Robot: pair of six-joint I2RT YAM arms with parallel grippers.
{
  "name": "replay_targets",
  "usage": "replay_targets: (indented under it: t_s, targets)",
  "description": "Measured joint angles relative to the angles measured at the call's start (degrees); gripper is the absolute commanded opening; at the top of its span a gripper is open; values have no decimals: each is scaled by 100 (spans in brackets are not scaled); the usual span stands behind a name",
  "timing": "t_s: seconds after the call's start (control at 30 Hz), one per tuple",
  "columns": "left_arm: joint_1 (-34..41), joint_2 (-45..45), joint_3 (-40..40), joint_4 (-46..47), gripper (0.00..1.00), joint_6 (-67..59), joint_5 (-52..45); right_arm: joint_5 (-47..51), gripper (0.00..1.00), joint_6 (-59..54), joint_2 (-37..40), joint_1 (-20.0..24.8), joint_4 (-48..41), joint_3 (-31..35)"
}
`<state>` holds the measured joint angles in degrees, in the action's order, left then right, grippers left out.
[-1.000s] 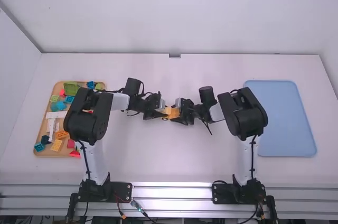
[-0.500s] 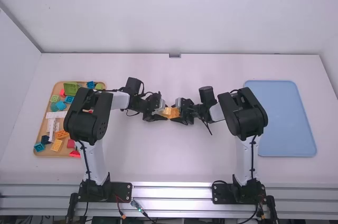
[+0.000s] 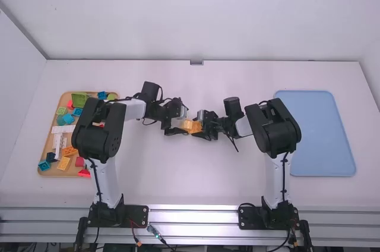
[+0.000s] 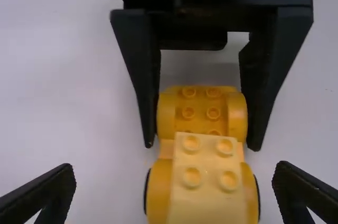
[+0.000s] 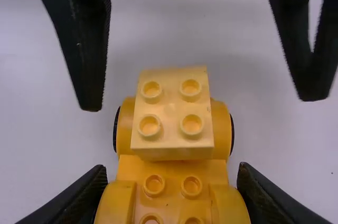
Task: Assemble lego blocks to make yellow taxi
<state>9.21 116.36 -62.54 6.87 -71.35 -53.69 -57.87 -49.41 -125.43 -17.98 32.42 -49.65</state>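
The yellow block (image 4: pixel 208 203) looks like smooth plastic.

On the table (image 3: pixel 178 186), the left tray (image 3: pixel 44 145) with blocks (image 3: pixel 64 163) in it lies partly under the left arm (image 3: pixel 97 130), the right tray (image 3: pixel 320 139) lies at the far right, and between them the car (image 3: pixel 195 127), a block (image 4: pixel 208 182) on it, is in the right gripper (image 3: pixel 200 126).
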Motion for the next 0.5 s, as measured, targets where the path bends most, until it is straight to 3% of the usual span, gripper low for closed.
replay_targets:
  t_s: [0.27,0.33,0.37,0.4,0.43,0.5]
  targets:
    - [0,-2,-625,1290,100,-2,-87,4,57,4,0,4,2,0]
    - [0,0,-752,1523,96,-2,-116,11,57,-7,0,4,0,0]
    - [0,0,-868,1711,83,4,-140,13,57,-7,0,4,0,0]
    - [0,0,-988,1884,57,-15,-160,15,56,-4,0,4,4,0]
    - [0,-2,-1091,2011,21,-28,-166,13,57,-13,-2,4,0,0]
    - [0,-2,-1172,2116,2,-61,-177,13,56,-11,0,4,2,0]
